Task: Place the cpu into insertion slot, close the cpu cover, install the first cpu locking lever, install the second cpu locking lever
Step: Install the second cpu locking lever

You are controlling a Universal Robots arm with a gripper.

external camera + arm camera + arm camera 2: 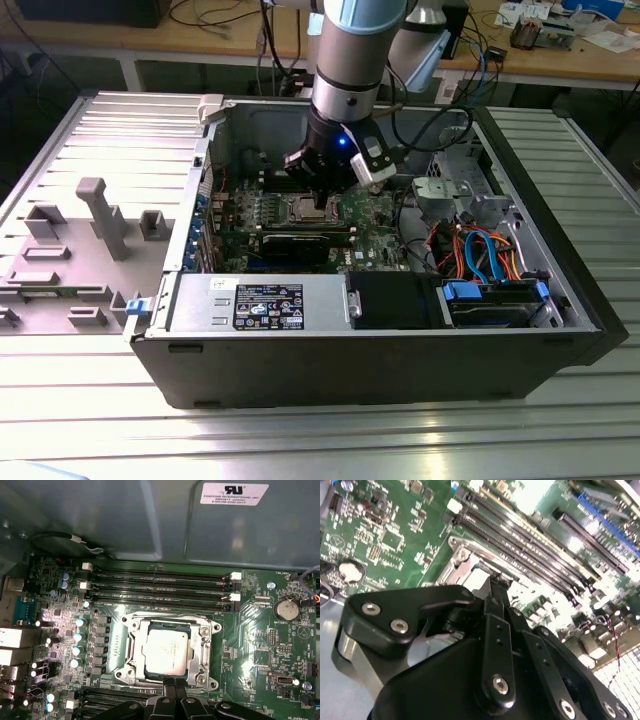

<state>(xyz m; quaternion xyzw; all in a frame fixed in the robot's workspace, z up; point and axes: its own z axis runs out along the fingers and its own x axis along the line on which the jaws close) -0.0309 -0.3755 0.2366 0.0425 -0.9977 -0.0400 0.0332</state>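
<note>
In the first wrist view the cpu (167, 652), a silvery square chip, lies in the insertion slot (131, 621) at the middle of the green board. The cpu cover (201, 650), a silver frame with a window, appears to lie flat around the chip. My gripper (176, 681) is shut with nothing between its fingers, and its tips are at the edge of the socket nearest the camera. In the second wrist view the black gripper (492, 586) points down at the socket's silver rim (462, 562). In the exterior view the gripper (322, 203) hangs over the socket inside the open computer case.
Long black memory slots (160, 587) run beside the socket, with a coin battery (286, 610) nearby. The case walls (215, 150) surround the board. A power supply (265, 305), orange and blue cables (480, 250) and a drive bay (495, 300) fill the case's near side. Grey fixtures (100, 215) stand outside.
</note>
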